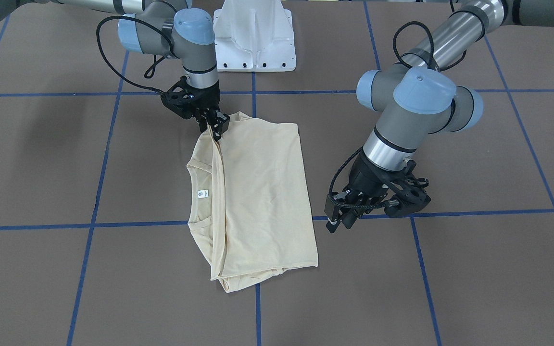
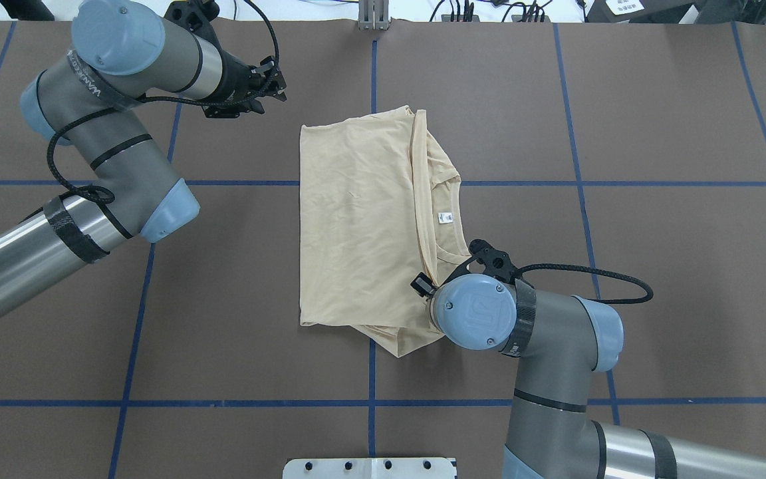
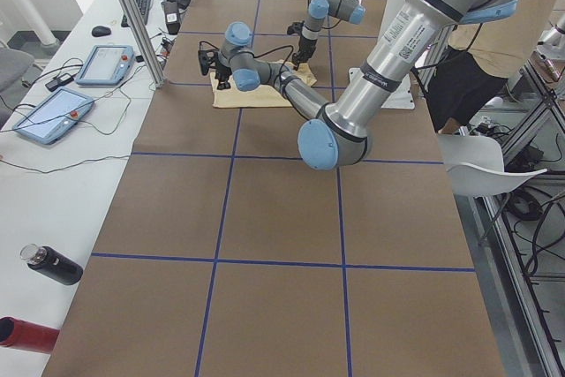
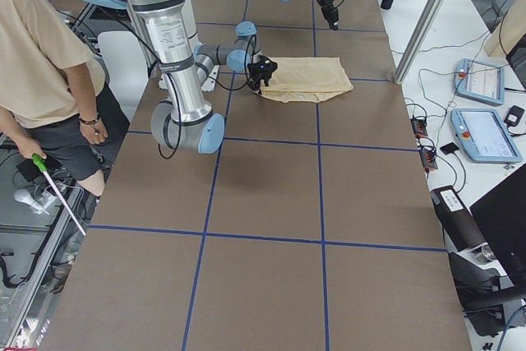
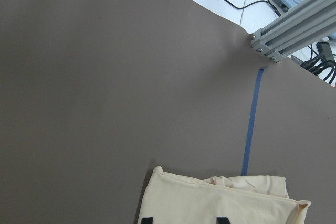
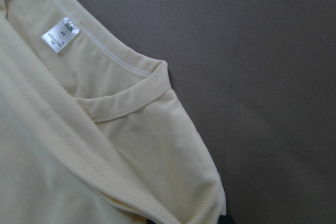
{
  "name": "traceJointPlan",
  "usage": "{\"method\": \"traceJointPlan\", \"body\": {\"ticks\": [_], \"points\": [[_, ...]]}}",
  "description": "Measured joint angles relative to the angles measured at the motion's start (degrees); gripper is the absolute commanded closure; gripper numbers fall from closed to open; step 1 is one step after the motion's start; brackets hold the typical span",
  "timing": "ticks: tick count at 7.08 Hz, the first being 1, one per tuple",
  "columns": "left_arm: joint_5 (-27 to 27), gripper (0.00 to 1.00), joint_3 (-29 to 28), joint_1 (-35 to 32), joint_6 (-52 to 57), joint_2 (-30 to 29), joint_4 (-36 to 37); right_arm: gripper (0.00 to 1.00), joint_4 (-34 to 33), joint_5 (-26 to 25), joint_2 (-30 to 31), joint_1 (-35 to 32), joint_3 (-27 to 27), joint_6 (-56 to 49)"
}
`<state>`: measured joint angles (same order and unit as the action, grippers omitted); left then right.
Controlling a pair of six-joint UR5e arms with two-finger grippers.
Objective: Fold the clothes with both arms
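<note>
folded shirt, lengthwise front-to-back, collar rightward

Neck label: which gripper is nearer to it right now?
Right. The right gripper is at the shirt's shoulder corner, near the neck label; the left gripper is off the shirt, beyond its opposite edge.

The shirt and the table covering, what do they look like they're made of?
The shirt looks like thin, soft matte knit, probably cotton jersey: it drapes in limp folds, with stitched ribbing at the neck. The table covering looks like matte brown paper or thin board, flat and unwrinkled; I can't tell which.
</note>
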<state>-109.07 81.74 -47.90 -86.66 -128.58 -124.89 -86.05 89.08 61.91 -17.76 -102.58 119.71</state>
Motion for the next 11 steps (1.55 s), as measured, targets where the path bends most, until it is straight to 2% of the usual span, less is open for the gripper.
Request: {"method": "traceJointPlan", "body": {"ticks": [4, 5, 7, 8, 9, 11], "points": [[0.0, 0.49, 0.7, 0.0, -0.9, -0.1, 0.0, 1.00, -2.1, 0.2, 0.4, -0.2, -2.9, -0.1], [-0.1, 0.46, 2.8, 0.3, -2.4, 0.5, 0.2, 1.00, -3.4, 0.4, 1.4, 0.1, -4.9, 0.3], [1.1, 0.45, 11.3, 4.9, -10.4, 5.6, 0.7, 1.00, -4.1, 0.6, 3.4, 1.6, -7.8, 2.2], [3.3, 0.07, 16.2, 9.6, -14.2, 9.3, 0.8, 1.00, -4.2, 0.5, 4.0, 2.1, -8.6, 3.1], [5.2, 0.00, 20.1, 14.1, -16.2, 12.3, 1.1, 1.00, -4.2, 0.5, 4.4, 2.5, -9.1, 3.7], [10.2, 0.01, 24.8, 22.3, -22.4, 16.0, 2.5, 1.00, -4.3, 0.5, 4.7, 2.6, -9.5, 4.1]]}}
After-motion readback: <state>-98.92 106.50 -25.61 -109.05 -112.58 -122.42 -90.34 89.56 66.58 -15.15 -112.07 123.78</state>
